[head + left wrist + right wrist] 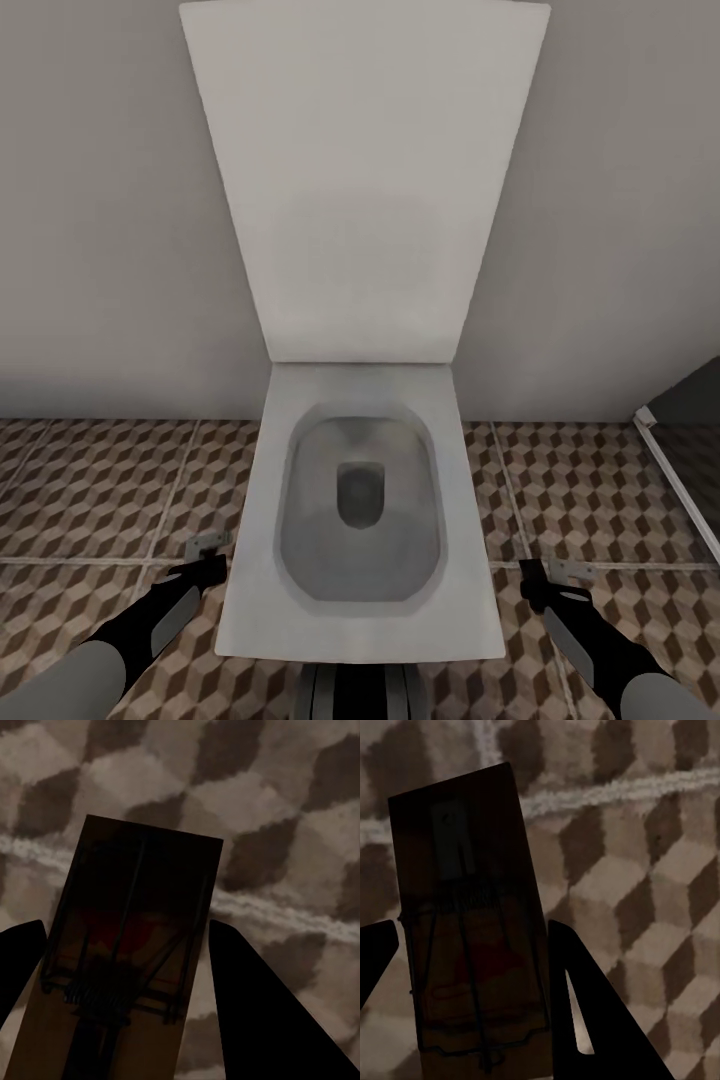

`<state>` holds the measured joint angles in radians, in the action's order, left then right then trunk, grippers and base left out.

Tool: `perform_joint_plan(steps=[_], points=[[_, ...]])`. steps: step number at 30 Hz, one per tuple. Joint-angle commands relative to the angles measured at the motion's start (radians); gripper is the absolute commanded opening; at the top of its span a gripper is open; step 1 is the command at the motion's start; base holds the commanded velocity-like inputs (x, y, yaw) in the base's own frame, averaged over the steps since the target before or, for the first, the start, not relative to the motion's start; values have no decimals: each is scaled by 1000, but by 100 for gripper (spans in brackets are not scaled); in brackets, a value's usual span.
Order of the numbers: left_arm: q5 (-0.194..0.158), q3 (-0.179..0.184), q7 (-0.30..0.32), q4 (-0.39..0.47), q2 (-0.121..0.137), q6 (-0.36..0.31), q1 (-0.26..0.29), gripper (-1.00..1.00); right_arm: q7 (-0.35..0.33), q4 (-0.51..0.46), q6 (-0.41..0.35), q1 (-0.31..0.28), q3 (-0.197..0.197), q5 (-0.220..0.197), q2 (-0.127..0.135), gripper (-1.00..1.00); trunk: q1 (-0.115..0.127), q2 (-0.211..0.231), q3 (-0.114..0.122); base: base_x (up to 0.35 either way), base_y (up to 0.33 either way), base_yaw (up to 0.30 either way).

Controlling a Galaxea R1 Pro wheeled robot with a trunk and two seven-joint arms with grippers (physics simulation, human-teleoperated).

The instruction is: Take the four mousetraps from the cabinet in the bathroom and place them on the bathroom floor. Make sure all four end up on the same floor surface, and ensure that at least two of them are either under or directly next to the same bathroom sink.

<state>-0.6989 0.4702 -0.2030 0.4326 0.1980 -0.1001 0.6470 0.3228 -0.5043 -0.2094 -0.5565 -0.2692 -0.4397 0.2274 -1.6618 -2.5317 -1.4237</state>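
Between the left jaws (124, 982) sits one mousetrap (127, 960), clenched by its long edges, the dark fingers (255, 1005) pressing either side of the tan board. Its long axis runs along the fingers, so the far end juts out past the tips over the bathroom floor (285, 802); the red spot and wire frame face the wrist camera. In the head view this arm hangs low to the left of the white toilet (360, 500), the trap showing as a small grey tab at the gripper's (208, 560) tip. Held that way, probably for carrying: flat, edge-gripped, spring parts untouched.

Over on the right, the other jaws (472, 975) grasp a second mousetrap (472, 922) likewise, board lengthwise between the fingers (592, 1012), its far end pointing out beyond them above the cube-patterned tiles. That gripper (555, 580) hangs just right of the toilet bowl.

Neither trap touches the floor yet, as far as I can judge; no sink is nearby.
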Motion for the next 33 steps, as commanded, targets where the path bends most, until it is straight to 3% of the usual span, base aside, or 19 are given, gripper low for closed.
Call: perform_joint_plan(steps=[1, 15, 22, 33], points=[[-7, 8, -9, 3, 1, -3, 0, -100, 9, -2, -5, 0, -8, -7, 1, -100, 0, 0, -1, 0, 0, 0], [-6, 6, -6, 3, 4, 7, 1, -100, 8, -3, -5, 0, -8, -7, 1, -100, 0, 0, -1, 0, 0, 0], [-6, 5, -6, -1, 7, 120, 1, -100, 0, -16, -7, 0, -8, -7, 3, -100, 0, 0, -1, 0, 0, 0], [-2, 5, -6, -17, 9, 141, 1, -100, -2, -20, -9, 0, -8, -6, 2, -100, 0, 0, -1, 0, 0, 0]])
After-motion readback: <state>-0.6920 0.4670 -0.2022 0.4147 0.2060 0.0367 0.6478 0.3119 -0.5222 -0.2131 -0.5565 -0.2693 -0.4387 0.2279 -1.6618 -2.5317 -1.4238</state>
